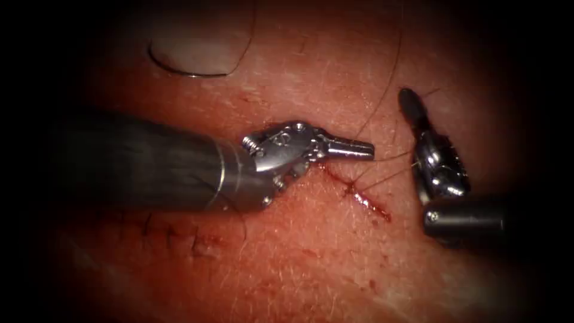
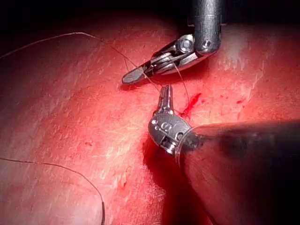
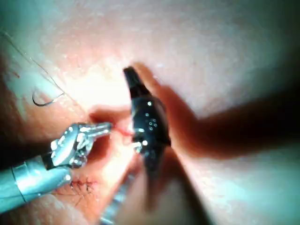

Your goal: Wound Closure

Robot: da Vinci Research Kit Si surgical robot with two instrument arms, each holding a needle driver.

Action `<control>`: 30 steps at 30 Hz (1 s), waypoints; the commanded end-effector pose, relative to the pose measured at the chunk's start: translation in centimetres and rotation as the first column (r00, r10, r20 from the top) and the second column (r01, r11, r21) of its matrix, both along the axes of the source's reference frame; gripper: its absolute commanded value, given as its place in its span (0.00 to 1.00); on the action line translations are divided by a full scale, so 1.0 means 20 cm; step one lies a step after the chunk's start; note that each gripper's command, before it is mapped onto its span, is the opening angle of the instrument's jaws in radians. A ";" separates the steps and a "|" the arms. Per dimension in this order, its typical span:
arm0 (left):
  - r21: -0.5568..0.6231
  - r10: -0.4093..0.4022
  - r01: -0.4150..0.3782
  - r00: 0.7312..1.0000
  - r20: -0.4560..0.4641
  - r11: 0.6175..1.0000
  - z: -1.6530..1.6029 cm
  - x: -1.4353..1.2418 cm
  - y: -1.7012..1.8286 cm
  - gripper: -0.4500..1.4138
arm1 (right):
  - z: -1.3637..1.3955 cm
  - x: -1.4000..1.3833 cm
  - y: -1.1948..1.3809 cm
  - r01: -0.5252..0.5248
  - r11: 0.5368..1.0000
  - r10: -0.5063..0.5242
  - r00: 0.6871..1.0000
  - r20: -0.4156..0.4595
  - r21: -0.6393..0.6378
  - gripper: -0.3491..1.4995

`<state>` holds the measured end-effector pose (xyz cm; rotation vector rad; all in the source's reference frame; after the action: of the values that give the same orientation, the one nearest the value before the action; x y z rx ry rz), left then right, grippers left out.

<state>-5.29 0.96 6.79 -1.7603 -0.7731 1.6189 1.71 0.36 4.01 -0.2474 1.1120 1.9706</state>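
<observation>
The curved needle [image 1: 190,73] lies free on the tissue [image 1: 311,263] at the far upper left, held by neither tool and not in the tissue; it also appears in the right wrist view [image 3: 45,101]. My left tool [image 1: 366,149] reaches in from the left with its jaws shut just above the cut [image 1: 369,202], and the long thread [image 1: 382,90] runs down to their tip. My right tool [image 1: 408,98] stands right of the cut, pointing up, jaws shut and a short end of thread sticking out near the tip. Short strands of thread fan from the cut to its wrist [image 1: 439,164].
Red fluid marks the cut. A row of finished stitches [image 1: 179,236] lies at the lower left, below the left shaft [image 1: 149,161]. A loose run of thread [image 2: 51,165] curves over the tissue away from both tools.
</observation>
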 end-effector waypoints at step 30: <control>0.011 -0.075 0.077 0.989 -0.127 0.997 0.010 -0.002 0.069 0.00 | -0.016 0.039 -0.057 0.330 0.944 -0.326 0.940 0.101 -0.022 0.00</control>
<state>-5.34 2.55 6.87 -1.6440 -0.6376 1.6574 2.43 -0.75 3.68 -0.1442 1.0448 1.6034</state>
